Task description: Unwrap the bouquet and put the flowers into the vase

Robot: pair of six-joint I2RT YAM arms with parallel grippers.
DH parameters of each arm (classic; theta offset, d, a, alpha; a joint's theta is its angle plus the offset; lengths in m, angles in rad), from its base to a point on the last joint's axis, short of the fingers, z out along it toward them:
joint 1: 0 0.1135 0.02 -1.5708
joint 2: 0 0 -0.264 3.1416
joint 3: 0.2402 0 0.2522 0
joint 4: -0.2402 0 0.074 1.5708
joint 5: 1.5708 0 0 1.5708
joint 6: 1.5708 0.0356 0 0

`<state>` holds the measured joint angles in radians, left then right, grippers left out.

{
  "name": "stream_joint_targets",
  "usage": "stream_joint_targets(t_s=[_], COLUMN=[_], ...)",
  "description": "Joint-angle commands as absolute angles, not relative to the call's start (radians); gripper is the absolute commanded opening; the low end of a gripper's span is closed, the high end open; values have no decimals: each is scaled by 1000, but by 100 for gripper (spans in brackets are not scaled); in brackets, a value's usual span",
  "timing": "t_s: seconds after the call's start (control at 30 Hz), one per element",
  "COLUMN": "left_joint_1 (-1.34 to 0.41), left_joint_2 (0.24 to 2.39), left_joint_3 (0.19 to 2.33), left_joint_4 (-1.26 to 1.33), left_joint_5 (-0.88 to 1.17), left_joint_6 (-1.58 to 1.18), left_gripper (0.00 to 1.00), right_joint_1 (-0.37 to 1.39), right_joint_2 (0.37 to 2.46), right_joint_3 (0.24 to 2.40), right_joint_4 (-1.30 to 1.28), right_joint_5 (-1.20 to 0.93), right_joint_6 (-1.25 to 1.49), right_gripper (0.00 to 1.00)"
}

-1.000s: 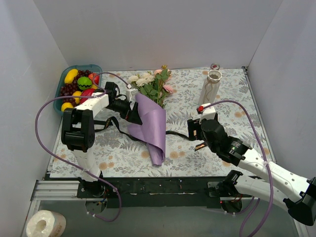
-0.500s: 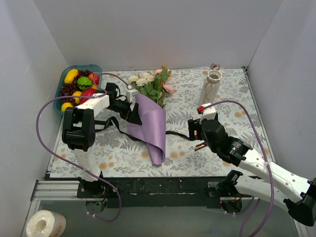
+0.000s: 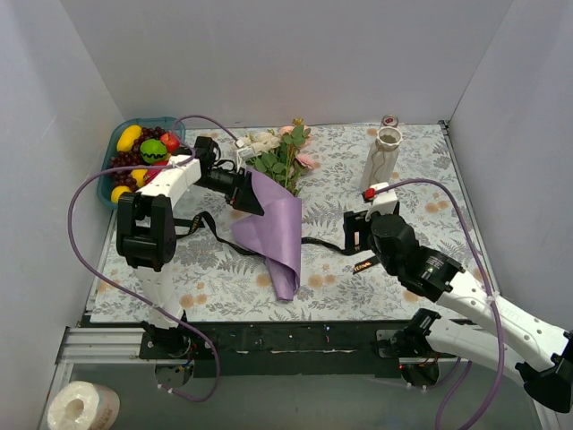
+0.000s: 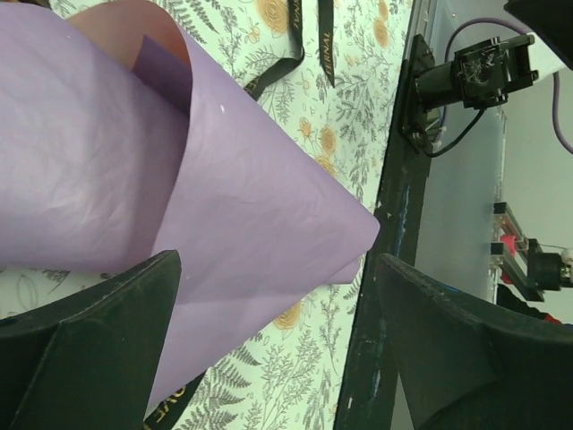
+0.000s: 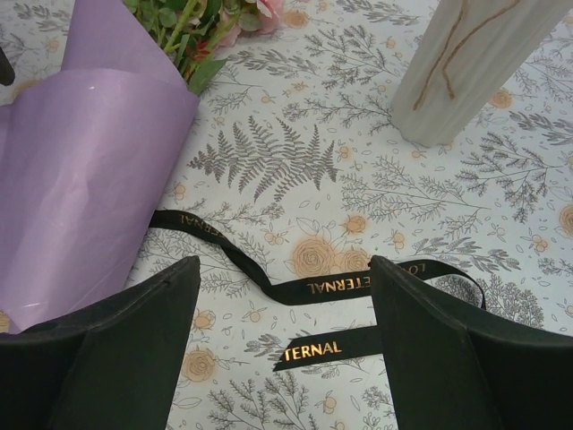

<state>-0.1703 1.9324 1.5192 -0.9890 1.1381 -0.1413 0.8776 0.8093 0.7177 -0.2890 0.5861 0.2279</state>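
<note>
Worktop (image 3: 421, 179): is carrying everything, under a floral cloth.
Wrapping paper (image 3: 277, 228): purple, is lying near the middle as a loosened cone. It is gaping at the far end and has not been pulled off the bouquet.
Flowers (image 3: 277, 157): are lying flat at the far side, heads toward the back wall, with the stems running into the paper's mouth. None are standing in the vase.
Vase (image 3: 380, 159): is standing upright far right, well apart from the flowers, waiting to be filled.
Ribbon (image 5: 331, 287): black with gold lettering, is trailing loose across the cloth, so the untying appears done.
Left gripper (image 4: 276, 269): is spreading its jaws wide, straddling the paper's edge and clamping nothing.
Right gripper (image 5: 282, 269): is hovering over the ribbon, jaws apart, holding nothing.
</note>
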Motion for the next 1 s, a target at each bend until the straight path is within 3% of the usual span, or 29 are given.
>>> stream_joint_targets(t_s=[0.0, 0.13, 0.27, 0.37, 0.57, 0.63, 0.7, 0.87, 0.97], left_joint_1=[-178, -167, -51, -29, -57, -69, -84, -97, -103], left_joint_2=[1916, 1907, 1894, 1952, 1931, 1942, 1956, 1954, 1959], left_joint_3=[1532, 1560, 1514, 1519, 1364, 1359, 1362, 1359, 1381], left_joint_4=[-1049, -1057, -925, -1008, -924, -943, -962, -917, -945], left_joint_5=[1170, 1109, 1023, 1005, 974, 985, 996, 1002, 1015], left_joint_6=[-104, -107, -150, -59, -68, -43, -34, -58, -39], left_gripper=[89, 89, 91, 90, 86, 80, 68, 61, 51], right_joint_1=[882, 882, 882, 882, 882, 882, 882, 882, 882], right_joint_2=[770, 755, 749, 741, 741, 738, 741, 753, 755], right_joint_3=[770, 765, 753, 746, 744, 744, 742, 744, 744], right_joint_4=[-279, -276, -273, -267, -264, -264, -262, -264, -268], right_joint_5=[626, 621, 604, 592, 584, 587, 588, 571, 571], right_joint_6=[204, 206, 209, 213, 219, 222, 224, 238, 241], right_gripper=[83, 83, 83, 83, 82, 81, 79, 75, 73])
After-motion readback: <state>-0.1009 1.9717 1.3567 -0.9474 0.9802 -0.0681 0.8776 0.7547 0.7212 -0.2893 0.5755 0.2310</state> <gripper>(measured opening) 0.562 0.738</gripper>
